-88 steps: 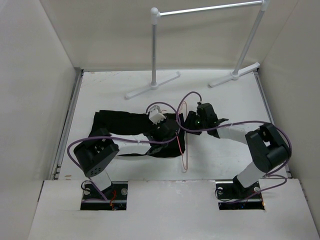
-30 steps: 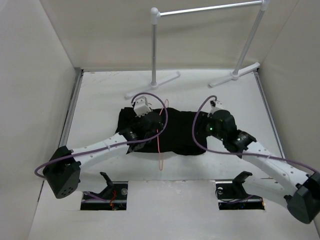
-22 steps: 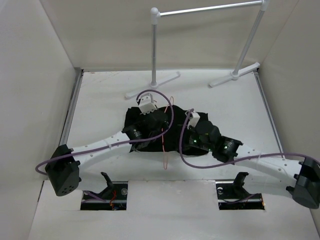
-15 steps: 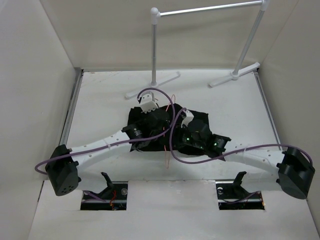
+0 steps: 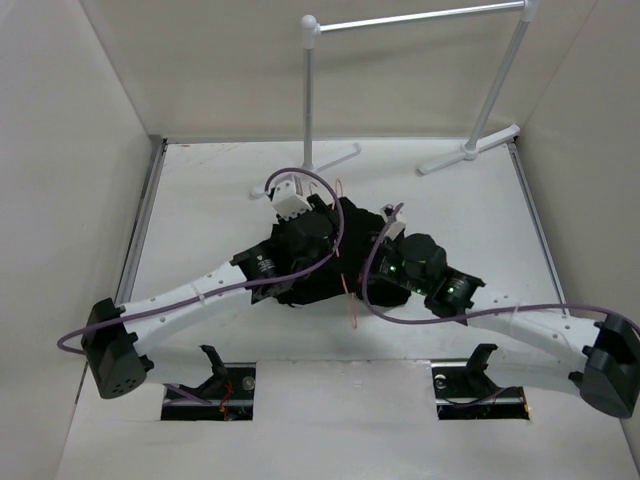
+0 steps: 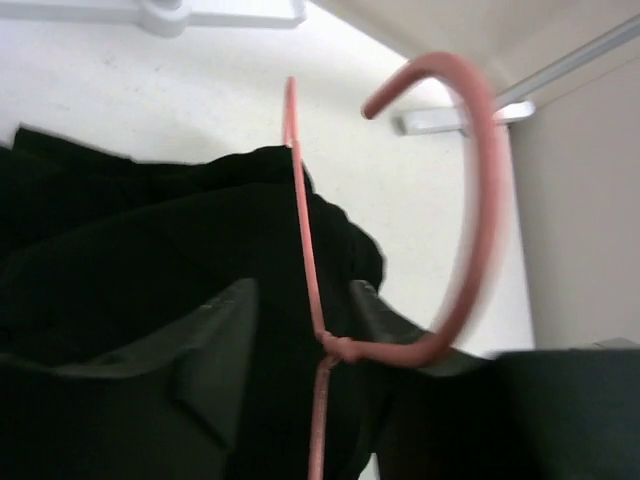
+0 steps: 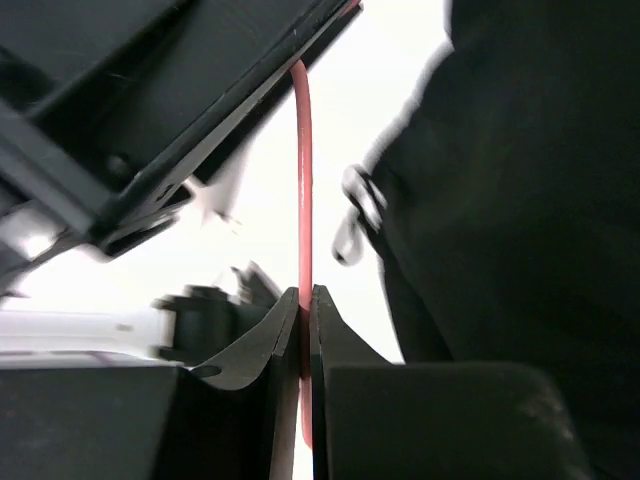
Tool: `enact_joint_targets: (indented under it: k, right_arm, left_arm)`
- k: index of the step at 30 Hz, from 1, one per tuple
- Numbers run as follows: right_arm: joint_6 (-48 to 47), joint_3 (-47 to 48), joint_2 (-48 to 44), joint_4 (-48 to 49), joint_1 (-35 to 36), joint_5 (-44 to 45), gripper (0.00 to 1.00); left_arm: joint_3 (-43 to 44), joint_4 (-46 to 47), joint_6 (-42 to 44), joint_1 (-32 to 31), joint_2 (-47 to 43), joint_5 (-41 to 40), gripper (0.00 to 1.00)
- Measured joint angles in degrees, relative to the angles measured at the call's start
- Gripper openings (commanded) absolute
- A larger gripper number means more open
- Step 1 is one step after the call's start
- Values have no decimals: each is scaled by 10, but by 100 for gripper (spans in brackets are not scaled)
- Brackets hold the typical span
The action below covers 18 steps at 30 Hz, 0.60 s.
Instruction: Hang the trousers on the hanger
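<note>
Near the middle of the top view, both arms crowd over the trousers (image 5: 358, 228), which hang bunched in a dark heap above the counter (image 5: 200, 200) with the hanger (image 6: 304, 230) threaded up through them. The right gripper (image 7: 305, 295) has its fingers (image 7: 265, 350) pressed together on the pink wire, with black fabric filling the right of its view. The left gripper (image 6: 305, 300) straddles the twisted neck below the hook, but it merely flanks the wire without clamping it. The likeliest trouble is the thin wire swivelling in that single narrow pinch, tipping the frame so the soft cloth slides off. If the two arms pull in different directions, the hanger could bend or spring loose. The purple cables looping close by could also catch the open hook.
</note>
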Motion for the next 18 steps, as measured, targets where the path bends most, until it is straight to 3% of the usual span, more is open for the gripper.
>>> enact_joint_targets:
  k: [4,9,10,11,12,18]
  right_arm:
    - [14,-1,-72,0,-22,-3,7]
    - [17,2,-127,-21,-64,-11,6]
    - [17,5,-133,-31,-72,-14,6]
    - [17,7,-138,-40,-80,-17,6]
    - [17,11,-143,-50,-88,-22,6]
    - [18,27,-150,-78,-127,-38,4]
  left_arm:
    - [29,2,0,9,-22,11,61]
    - [57,2,0,21,-54,23,75]
    - [62,2,1,24,-63,26,80]
    - [66,2,2,27,-71,30,94]
    - [70,3,5,31,-80,34,100]
    - [99,11,20,62,-122,61,100]
